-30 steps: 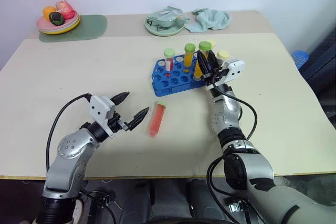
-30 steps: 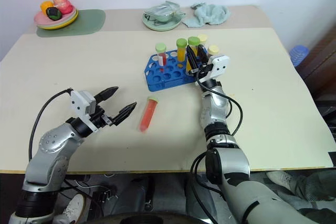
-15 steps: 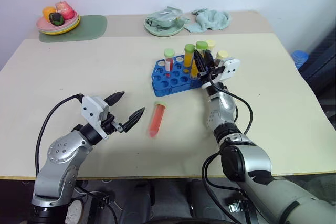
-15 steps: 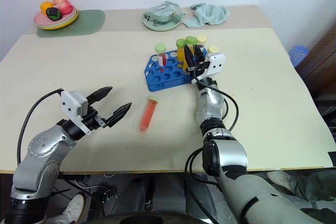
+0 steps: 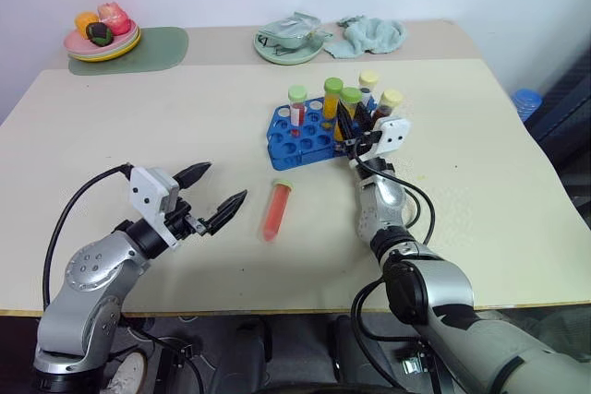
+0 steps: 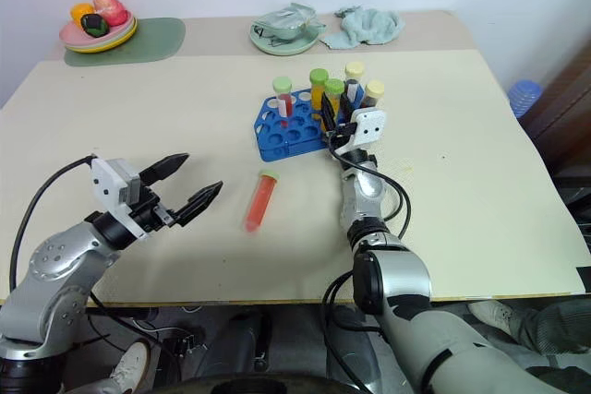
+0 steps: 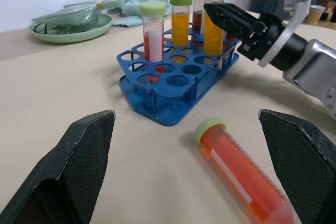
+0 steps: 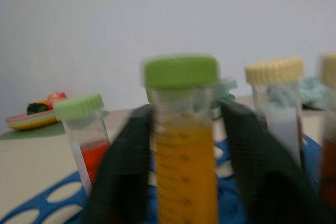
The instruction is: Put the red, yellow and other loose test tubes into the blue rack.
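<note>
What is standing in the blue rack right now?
The blue rack holds five capped tubes; the yellow tube stands between the right gripper fingers. Their bottoms are hidden in the holes.

The table (image 5: 138, 126) is smooth and matt, a pale cream colour. The blue rack (image 7: 173, 85) is shiny hard plastic. The test tubes are clear, smooth plastic, and their caps have tiny ridges around the edge, like the green cap (image 8: 181, 71) on the yellow tube (image 8: 184, 171). The red tube (image 7: 239, 169) lying on the table is glossy too. The left gripper (image 7: 184, 177) has black fingers (image 7: 79, 166) with a rough, dotted skin. The arms are smooth silver metal with white plastic parts and black rubbery cables. The light blue cloth (image 5: 374, 34) looks soft and fuzzy. The green mat (image 5: 162, 46) looks dull and flat.
</note>
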Controlling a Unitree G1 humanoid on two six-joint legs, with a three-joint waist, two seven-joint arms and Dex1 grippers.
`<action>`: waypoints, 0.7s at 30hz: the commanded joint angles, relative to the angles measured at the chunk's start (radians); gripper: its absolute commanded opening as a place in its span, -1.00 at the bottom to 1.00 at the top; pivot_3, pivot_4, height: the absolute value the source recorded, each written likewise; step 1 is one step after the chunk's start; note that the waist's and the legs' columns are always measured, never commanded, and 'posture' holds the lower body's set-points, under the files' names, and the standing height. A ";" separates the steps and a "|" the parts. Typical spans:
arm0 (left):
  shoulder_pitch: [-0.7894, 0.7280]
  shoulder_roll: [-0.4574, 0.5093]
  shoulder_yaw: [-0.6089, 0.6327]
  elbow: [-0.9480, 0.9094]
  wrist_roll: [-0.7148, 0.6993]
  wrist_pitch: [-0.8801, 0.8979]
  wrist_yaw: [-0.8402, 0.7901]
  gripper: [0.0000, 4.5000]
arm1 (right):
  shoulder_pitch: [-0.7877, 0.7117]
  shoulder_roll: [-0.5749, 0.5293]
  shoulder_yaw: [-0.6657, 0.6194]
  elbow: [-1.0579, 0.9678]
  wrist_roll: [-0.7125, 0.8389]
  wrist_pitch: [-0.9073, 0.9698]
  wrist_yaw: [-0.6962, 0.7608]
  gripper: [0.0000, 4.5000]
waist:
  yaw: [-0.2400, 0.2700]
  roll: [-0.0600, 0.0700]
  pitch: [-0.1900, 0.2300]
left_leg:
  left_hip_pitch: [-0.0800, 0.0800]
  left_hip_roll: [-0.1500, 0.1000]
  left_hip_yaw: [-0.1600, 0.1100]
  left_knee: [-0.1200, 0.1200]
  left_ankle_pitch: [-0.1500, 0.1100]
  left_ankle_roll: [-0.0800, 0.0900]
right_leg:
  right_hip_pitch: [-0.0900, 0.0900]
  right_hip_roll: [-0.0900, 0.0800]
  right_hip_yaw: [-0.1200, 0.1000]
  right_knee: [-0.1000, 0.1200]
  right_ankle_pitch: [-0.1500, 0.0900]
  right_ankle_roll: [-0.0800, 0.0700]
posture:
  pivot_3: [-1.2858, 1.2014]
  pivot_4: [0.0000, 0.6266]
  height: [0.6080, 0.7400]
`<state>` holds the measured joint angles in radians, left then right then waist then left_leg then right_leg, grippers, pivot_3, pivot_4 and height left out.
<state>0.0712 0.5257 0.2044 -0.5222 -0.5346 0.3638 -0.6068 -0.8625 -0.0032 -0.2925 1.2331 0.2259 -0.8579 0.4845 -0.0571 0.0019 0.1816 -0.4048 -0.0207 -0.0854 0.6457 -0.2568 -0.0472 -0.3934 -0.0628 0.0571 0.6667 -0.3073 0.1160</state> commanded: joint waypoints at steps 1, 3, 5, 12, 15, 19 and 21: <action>0.001 0.002 0.015 -0.036 -0.017 -0.002 0.003 1.00 | 0.013 -0.005 0.021 0.000 -0.056 -0.032 -0.096 0.58 | 0.000 0.000 0.000 | 0.000 0.000 0.000 0.000 0.000 0.000 | 0.000 0.000 0.000 0.000 0.000 0.000 | 0.03 -0.52 1.00; 0.000 -0.004 0.006 -0.034 -0.017 0.000 0.005 1.00 | 0.003 -0.014 0.035 -0.022 -0.080 -0.048 -0.129 0.58 | 0.000 0.000 0.000 | 0.000 0.000 0.000 0.000 0.000 0.000 | 0.000 0.000 0.000 0.000 0.000 0.000 | 0.03 -0.52 1.00; -0.005 -0.011 -0.007 -0.028 -0.022 0.015 0.008 1.00 | -0.008 -0.026 0.052 -0.055 -0.102 -0.063 -0.147 0.58 | 0.000 0.000 0.000 | 0.000 0.000 0.000 0.000 0.000 0.000 | 0.000 0.000 0.000 0.000 0.000 0.000 | 0.03 -0.52 1.00; -0.035 -0.015 -0.059 -0.035 -0.009 0.077 0.044 1.00 | 0.080 -0.060 0.137 -0.331 -0.041 0.046 0.050 0.58 | -0.010 0.000 0.000 | 0.000 0.000 0.000 0.000 0.000 0.000 | 0.000 0.000 0.000 0.000 0.000 0.000 | 0.03 -0.52 1.00; -0.059 -0.008 -0.080 -0.030 0.010 0.102 0.063 1.00 | 0.193 -0.110 0.172 -0.544 -0.016 0.206 0.090 0.58 | -0.009 0.000 0.000 | 0.000 0.001 -0.001 0.000 0.000 0.000 | 0.000 0.000 0.000 0.001 0.000 0.000 | 0.03 -0.52 1.00; -0.107 -0.018 -0.106 -0.004 0.048 0.128 0.106 1.00 | 0.396 -0.229 0.192 -0.909 0.035 0.485 0.122 0.58 | 0.011 0.000 0.000 | 0.000 0.000 -0.002 0.000 0.000 0.000 | 0.000 -0.001 0.000 0.000 0.000 0.000 | 0.03 -0.52 1.00; -0.141 -0.033 -0.117 -0.005 0.073 0.167 0.164 1.00 | 0.512 -0.332 0.188 -1.092 0.077 0.661 0.160 0.58 | 0.016 0.000 0.000 | -0.001 0.000 -0.002 0.000 0.000 0.000 | 0.000 -0.001 0.000 0.000 0.000 0.000 | 0.03 -0.52 1.00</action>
<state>-0.0485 0.4979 0.0897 -0.5098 -0.4802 0.5075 -0.4836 -0.3848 -0.2857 -0.0988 0.2945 0.2544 -0.3123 0.6146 -0.0410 0.0021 0.1817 -0.4058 -0.0207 -0.0874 0.6460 -0.2569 -0.0472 -0.3937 -0.0639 0.0575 0.6661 -0.3075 0.1161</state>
